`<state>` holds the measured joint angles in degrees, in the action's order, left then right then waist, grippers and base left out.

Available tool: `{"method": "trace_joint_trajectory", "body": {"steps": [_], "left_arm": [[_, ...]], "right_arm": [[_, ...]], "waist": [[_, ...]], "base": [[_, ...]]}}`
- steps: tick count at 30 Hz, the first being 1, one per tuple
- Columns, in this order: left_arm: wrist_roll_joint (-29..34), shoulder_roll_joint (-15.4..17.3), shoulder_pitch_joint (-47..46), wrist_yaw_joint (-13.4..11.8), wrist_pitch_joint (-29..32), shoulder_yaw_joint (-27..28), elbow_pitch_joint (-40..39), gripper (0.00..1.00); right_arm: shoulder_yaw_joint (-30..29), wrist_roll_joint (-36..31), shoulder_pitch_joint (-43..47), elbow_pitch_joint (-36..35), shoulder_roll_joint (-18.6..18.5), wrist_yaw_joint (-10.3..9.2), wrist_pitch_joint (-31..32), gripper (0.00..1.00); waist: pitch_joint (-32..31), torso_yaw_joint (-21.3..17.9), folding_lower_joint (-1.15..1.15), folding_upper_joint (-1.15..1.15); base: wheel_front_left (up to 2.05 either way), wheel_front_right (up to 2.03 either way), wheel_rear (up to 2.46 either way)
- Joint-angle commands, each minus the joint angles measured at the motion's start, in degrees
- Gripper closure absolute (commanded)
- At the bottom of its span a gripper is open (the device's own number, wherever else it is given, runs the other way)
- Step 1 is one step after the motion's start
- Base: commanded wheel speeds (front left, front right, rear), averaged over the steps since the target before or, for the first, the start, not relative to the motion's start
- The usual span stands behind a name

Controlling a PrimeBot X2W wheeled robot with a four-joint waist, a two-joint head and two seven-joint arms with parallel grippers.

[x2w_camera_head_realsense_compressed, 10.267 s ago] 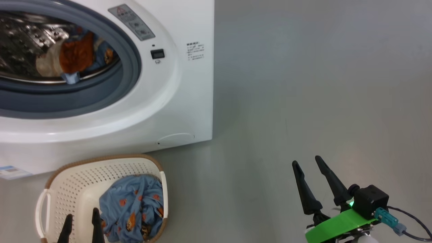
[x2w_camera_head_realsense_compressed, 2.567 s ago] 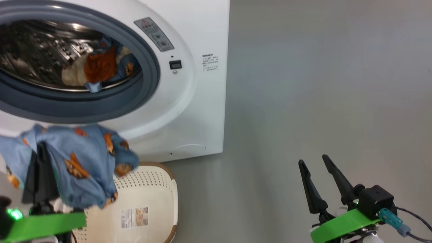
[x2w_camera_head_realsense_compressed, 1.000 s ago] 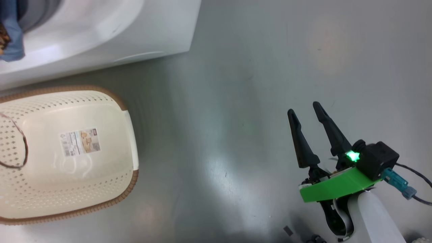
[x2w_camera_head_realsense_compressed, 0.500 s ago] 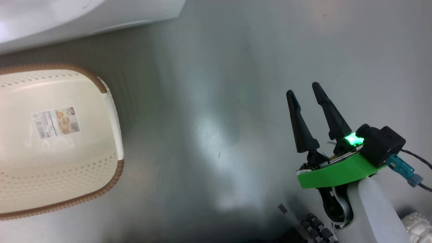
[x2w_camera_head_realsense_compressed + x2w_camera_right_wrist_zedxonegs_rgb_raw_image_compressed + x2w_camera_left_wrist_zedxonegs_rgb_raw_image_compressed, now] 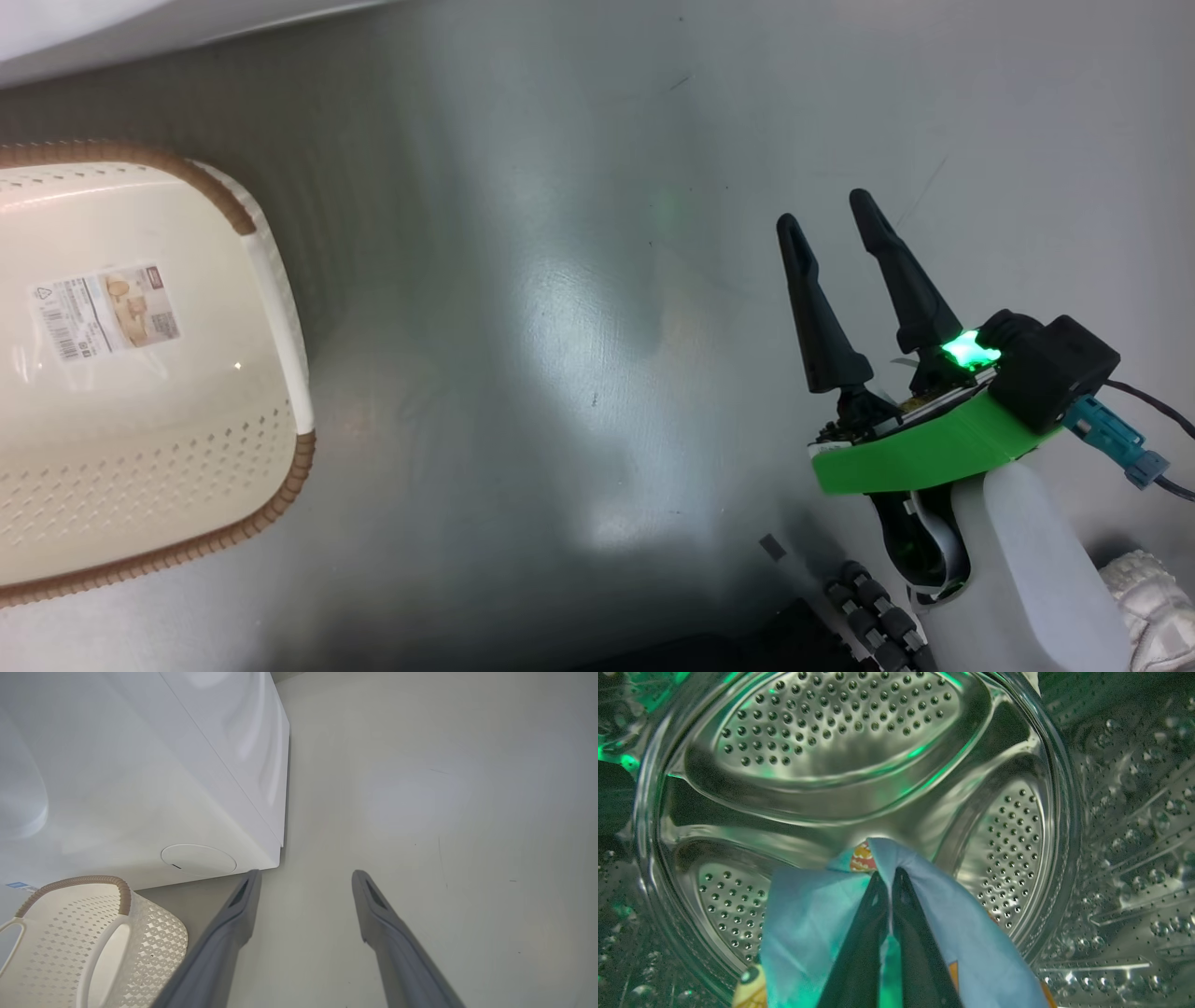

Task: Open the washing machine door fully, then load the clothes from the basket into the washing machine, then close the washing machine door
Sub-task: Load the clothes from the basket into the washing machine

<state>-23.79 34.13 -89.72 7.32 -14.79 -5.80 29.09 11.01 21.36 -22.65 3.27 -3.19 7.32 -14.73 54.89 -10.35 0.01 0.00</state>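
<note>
In the left wrist view my left gripper [image 5: 889, 873] is shut on the light-blue clothes [image 5: 808, 914], a garment with orange prints. It holds them inside the perforated steel drum [image 5: 831, 732] of the washing machine [image 5: 140, 788]. The cream basket [image 5: 271, 308] with its brown rim stands on the floor at the left, with only a label on its bottom. The basket [image 5: 154, 933] sits just in front of the machine's lower front. My right gripper [image 5: 823, 207] hangs open over bare floor, right of the basket; its fingers [image 5: 306, 873] hold nothing. The washing machine door is out of view.
Grey floor [image 5: 579, 280] stretches between the basket and my right arm. The machine's white lower edge [image 5: 140, 28] runs along the top left, with a round service cover [image 5: 198, 858] near its corner. Part of my wheeled base [image 5: 868, 597] shows at the bottom right.
The head camera has tilted further down, so basket and machine slide up and left in the picture. The blue garment, lifted from the basket earlier, is now in the drum. The right gripper stays open.
</note>
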Motion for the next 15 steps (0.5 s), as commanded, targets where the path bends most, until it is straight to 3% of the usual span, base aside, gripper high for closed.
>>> {"method": "trace_joint_trajectory", "body": {"steps": [1, 8, 14, 15], "left_arm": [[0.63, 2.43, 0.99, 0.16, -0.19, 1.94, -2.09, 1.0], [-2.23, 0.23, 3.8, 0.16, -0.2, 0.45, 5.78, 1.0], [-7.92, 0.3, 3.15, 0.16, 2.53, -5.03, 13.27, 1.0], [-8.22, 0.67, 2.87, 0.16, 2.49, -6.24, 13.61, 0.67]], "right_arm": [[1.63, 0.67, 1.57, -0.9, 0.32, 0.17, -0.27, 0.0], [1.71, 0.57, 1.79, -0.09, 0.32, 0.17, -0.27, 0.0], [1.27, 0.29, 2.12, 0.21, 0.32, 0.17, -0.27, 0.0], [1.35, 0.23, 2.19, 0.3, 0.32, 0.17, -0.27, 0.0]], "waist": [[-0.21, 0.06, -0.01, 0.0], [-1.49, 0.84, -0.01, 0.0], [-2.28, 1.29, -0.01, 0.0], [-2.36, 1.36, -0.01, 0.0]], "base": [[0.0, 0.0, 0.0], [0.0, 0.0, 0.0], [0.0, 0.0, 0.0], [0.0, 0.0, 0.0]]}}
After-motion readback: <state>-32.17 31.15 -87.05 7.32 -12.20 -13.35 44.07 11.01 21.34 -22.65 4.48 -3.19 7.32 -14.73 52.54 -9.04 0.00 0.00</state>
